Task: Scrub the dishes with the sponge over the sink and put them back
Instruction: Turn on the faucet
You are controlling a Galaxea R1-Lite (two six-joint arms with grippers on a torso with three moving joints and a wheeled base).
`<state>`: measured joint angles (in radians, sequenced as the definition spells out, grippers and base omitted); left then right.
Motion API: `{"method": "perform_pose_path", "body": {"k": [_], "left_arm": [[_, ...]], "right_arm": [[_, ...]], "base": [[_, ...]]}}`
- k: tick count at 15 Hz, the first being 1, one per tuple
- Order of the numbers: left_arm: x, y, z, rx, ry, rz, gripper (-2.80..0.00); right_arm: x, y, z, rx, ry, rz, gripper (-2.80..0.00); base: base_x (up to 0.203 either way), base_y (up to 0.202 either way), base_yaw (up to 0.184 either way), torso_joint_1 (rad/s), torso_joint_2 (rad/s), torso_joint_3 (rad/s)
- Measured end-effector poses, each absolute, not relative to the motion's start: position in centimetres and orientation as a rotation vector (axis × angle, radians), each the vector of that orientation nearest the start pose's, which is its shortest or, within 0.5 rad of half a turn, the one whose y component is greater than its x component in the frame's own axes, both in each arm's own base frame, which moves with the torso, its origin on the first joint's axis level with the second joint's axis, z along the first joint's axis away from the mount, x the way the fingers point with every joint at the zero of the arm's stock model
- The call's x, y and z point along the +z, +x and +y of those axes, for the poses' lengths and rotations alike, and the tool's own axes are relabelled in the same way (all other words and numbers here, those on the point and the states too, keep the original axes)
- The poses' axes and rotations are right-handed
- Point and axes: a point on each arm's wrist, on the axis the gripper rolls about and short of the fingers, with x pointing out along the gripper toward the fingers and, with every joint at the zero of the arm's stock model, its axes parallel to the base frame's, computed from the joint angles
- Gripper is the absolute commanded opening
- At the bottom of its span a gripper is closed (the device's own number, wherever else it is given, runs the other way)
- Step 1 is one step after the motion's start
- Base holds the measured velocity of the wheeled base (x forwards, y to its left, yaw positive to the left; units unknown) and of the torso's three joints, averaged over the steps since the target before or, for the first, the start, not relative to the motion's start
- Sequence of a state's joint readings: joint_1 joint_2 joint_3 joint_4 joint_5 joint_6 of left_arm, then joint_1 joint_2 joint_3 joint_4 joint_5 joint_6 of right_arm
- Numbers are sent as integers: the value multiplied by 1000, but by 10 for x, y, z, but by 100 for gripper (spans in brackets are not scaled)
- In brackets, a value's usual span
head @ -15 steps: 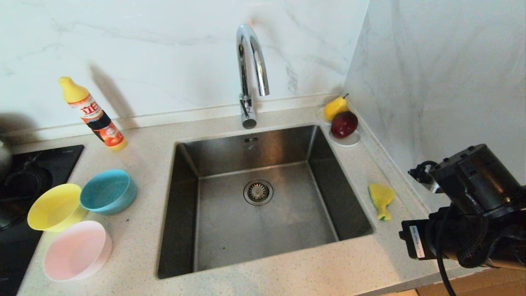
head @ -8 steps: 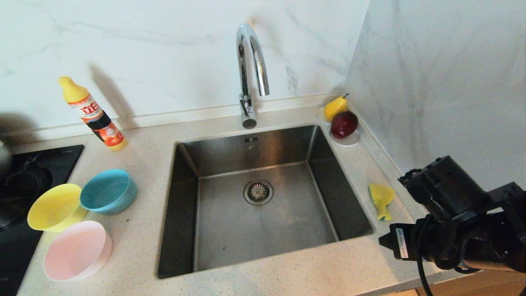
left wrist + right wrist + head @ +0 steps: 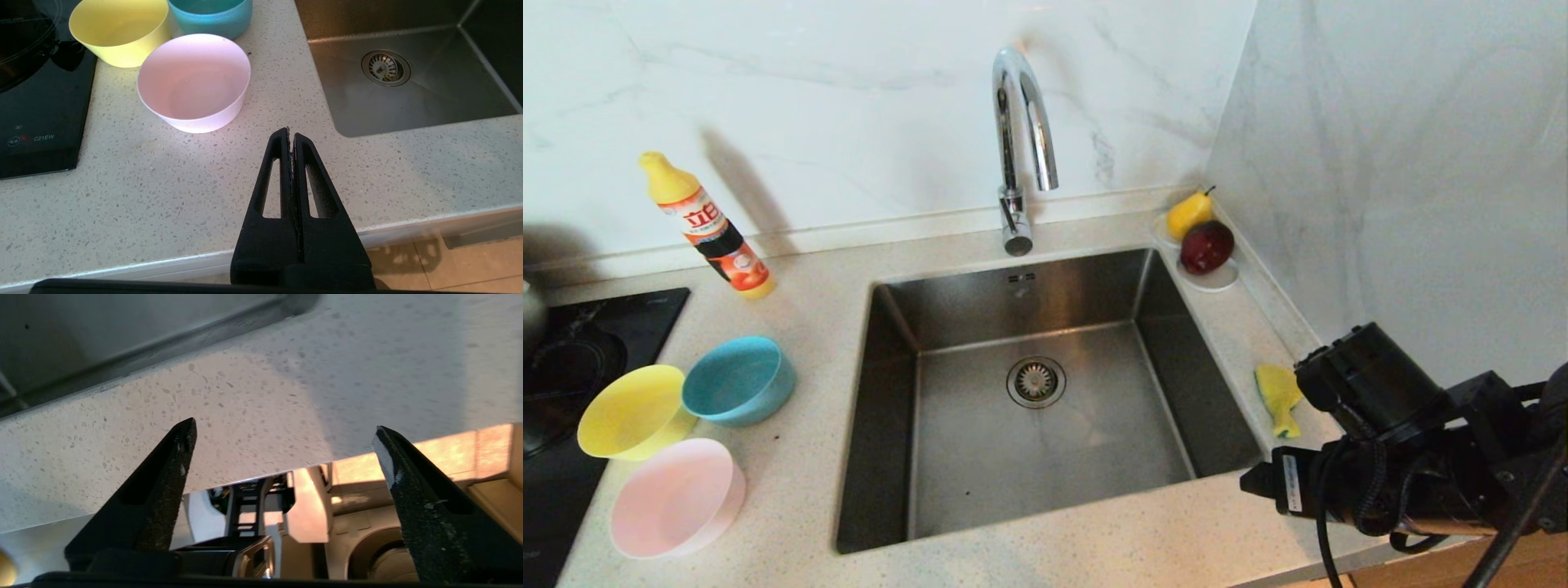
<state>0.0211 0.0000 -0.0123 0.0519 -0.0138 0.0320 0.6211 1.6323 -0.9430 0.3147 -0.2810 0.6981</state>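
Observation:
Three bowls stand left of the sink: yellow bowl, light blue bowl and pale pink bowl. The yellow sponge lies flat on the counter right of the basin. My right arm reaches in at the front right corner, just in front of the sponge and partly covering its edge. In the right wrist view the right gripper is open and empty over the counter's front edge. My left gripper is shut and empty, above the front strip of counter near the pink bowl.
A chrome tap rises behind the basin. A detergent bottle stands at the back left, beside a black hob. A white saucer with a pear and a red apple sits in the back right corner against the marble wall.
My right arm has swung left and lower along the front right corner, closer to the sponge. The bowls, the sponge and the left gripper have not moved.

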Motion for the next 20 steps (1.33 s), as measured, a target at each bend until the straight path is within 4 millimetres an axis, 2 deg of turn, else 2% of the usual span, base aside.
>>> {"method": "perform_pose_path", "body": {"k": [5,10,17,20], "left_arm": [[74,-24,-1,7,31,40,-280],[74,-24,-1,7,31,40,-280],[74,-24,-1,7,32,39,-280],[74,-24,-1,7,31,40,-280]], "right_arm": [[146,227,142,-33,227,978,0],[140,240,135,-57,235,979,0],[139,264,127,-14,211,922,0],[142,277,118,-18,194,883,0]], "base": [[0,0,0,0,0,0],[0,0,0,0,0,0],[0,0,0,0,0,0],[0,0,0,0,0,0]]}}
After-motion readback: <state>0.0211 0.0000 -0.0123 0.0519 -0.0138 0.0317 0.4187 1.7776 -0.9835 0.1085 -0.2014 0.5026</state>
